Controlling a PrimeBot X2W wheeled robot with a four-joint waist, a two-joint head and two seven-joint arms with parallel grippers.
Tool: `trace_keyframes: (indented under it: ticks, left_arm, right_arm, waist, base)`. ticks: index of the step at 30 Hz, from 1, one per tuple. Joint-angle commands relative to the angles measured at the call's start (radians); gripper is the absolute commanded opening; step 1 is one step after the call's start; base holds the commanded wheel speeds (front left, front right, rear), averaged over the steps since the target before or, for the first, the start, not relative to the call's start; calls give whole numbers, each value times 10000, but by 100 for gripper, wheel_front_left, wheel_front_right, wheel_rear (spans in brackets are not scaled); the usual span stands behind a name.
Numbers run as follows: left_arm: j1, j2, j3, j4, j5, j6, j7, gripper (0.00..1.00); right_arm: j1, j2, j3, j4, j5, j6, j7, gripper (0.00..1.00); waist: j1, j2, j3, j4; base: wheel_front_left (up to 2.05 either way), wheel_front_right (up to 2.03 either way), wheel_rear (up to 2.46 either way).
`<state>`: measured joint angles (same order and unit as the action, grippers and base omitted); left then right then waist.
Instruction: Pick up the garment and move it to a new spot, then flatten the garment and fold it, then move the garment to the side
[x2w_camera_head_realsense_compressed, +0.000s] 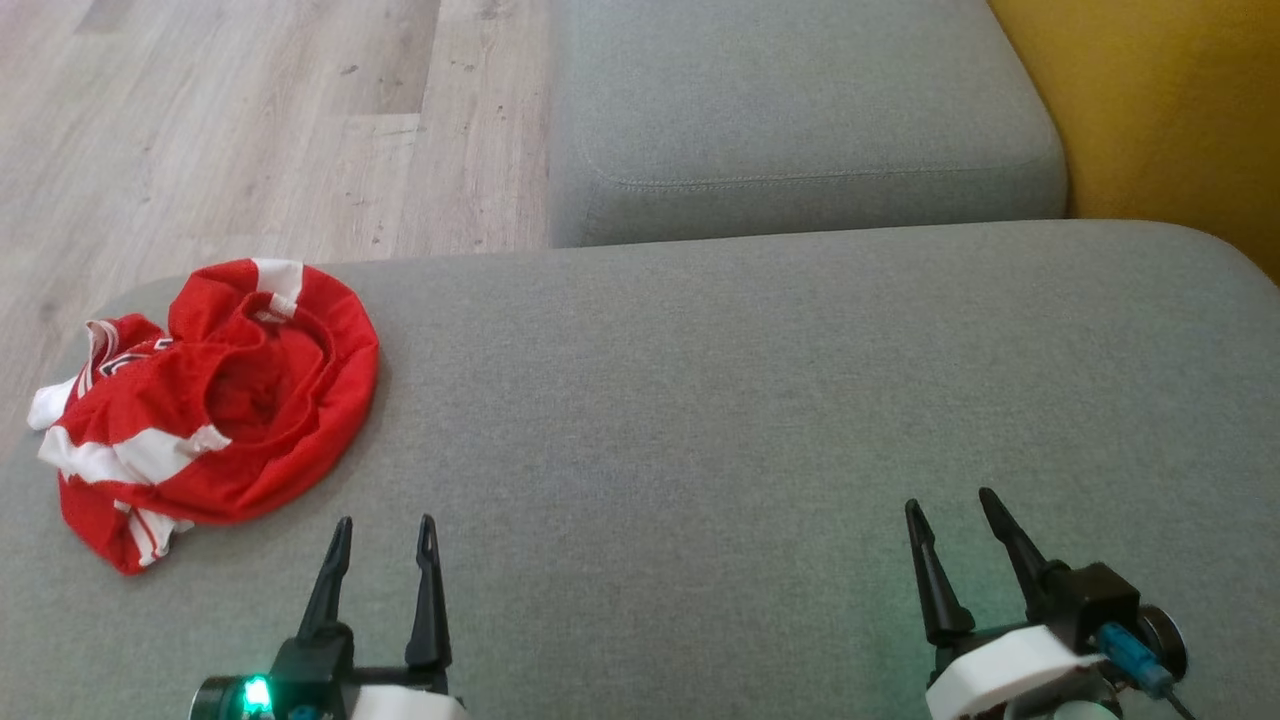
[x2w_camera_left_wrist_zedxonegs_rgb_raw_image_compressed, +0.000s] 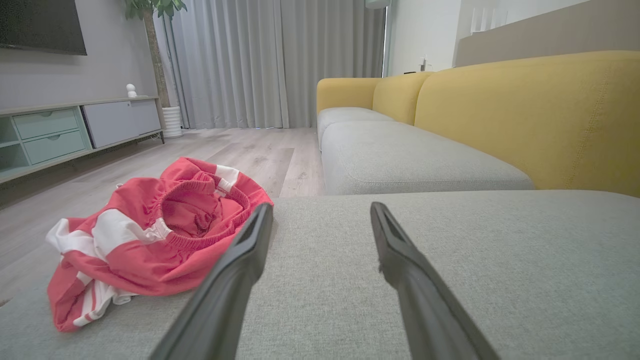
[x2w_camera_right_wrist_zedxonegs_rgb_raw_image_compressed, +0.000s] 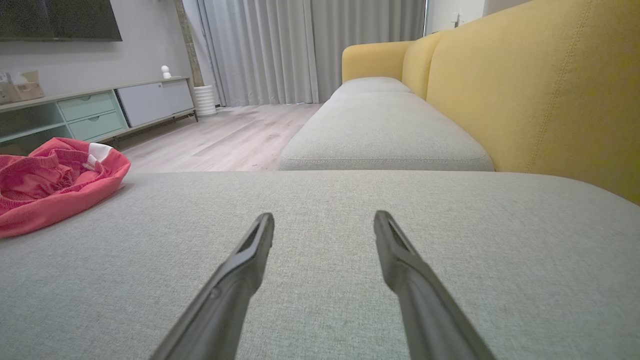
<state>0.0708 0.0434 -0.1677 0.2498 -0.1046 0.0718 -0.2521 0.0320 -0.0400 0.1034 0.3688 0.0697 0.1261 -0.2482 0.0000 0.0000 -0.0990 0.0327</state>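
A red garment (x2w_camera_head_realsense_compressed: 215, 400) with white stripes lies crumpled at the left end of the grey sofa cushion (x2w_camera_head_realsense_compressed: 760, 400); its elastic waistband faces up. My left gripper (x2w_camera_head_realsense_compressed: 386, 522) stands open near the front edge, just right of and below the garment, touching nothing. The left wrist view has the garment (x2w_camera_left_wrist_zedxonegs_rgb_raw_image_compressed: 150, 235) to the left of the open fingers (x2w_camera_left_wrist_zedxonegs_rgb_raw_image_compressed: 245, 255). My right gripper (x2w_camera_head_realsense_compressed: 948, 502) is open far to the right, above bare cushion. From the right wrist, the garment (x2w_camera_right_wrist_zedxonegs_rgb_raw_image_compressed: 55, 185) lies at the far left edge.
A second grey seat cushion (x2w_camera_head_realsense_compressed: 800, 110) lies beyond, with the yellow backrest (x2w_camera_head_realsense_compressed: 1170, 110) at the right. Wooden floor (x2w_camera_head_realsense_compressed: 230, 130) runs past the cushion's left and far edges. A low cabinet (x2w_camera_left_wrist_zedxonegs_rgb_raw_image_compressed: 65, 130) and curtains (x2w_camera_left_wrist_zedxonegs_rgb_raw_image_compressed: 260, 60) stand across the room.
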Motion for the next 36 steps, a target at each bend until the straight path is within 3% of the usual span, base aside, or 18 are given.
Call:
trace_keyframes:
  ticks: [1, 11, 28, 36]
  left_arm:
    - [-345, 68, 247, -275, -1, 75, -97, 100]
    - [-454, 68, 260, -26, 66, 82, -97, 100]
    - [-603, 98, 880, -380, 531, 341, -97, 100]
    - [-642, 104, 1351, -902, 614, 655, -97, 100]
  right_arm:
    - [-373, -102, 241, -259, -27, 46, -136, 100]
    - [-268, -102, 151, -286, 45, 46, -136, 100]
    - [-468, -102, 272, -392, 158, 46, -136, 100]
    - [-661, -102, 380, -325, -33, 46, -136, 100]
  waist:
    - [0, 0, 3, -6]
    - [0, 0, 21, 393]
    - [0, 0, 513, 4006]
    - [0, 0, 864, 4673]
  base:
    - [0, 0, 0]
    - [0, 0, 0]
    - [0, 0, 0]
    - [0, 0, 0]
